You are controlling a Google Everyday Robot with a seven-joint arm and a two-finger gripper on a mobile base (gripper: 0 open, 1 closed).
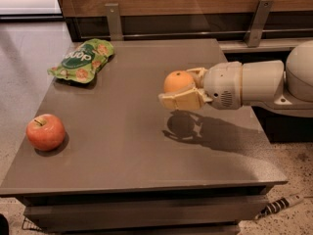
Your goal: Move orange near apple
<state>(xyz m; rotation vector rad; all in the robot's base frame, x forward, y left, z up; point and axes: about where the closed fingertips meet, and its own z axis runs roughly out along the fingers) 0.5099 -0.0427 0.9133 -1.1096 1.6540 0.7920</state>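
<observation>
table (137, 170) | apple (45, 131) on front-left, near edge | snack bag (82, 60) on back-left, behind apple | gripper (180, 87) reaching in from right, above centre-right, clasping orange (178, 81) off the surface, well apart from apple

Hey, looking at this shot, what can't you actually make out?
Camera view:
- Orange: its underside is hidden by the gripper, which holds it above the table, right of centre.
- Arm: cut off by the right edge; base unseen.
- Green bag: creased lettering not readable.
</observation>
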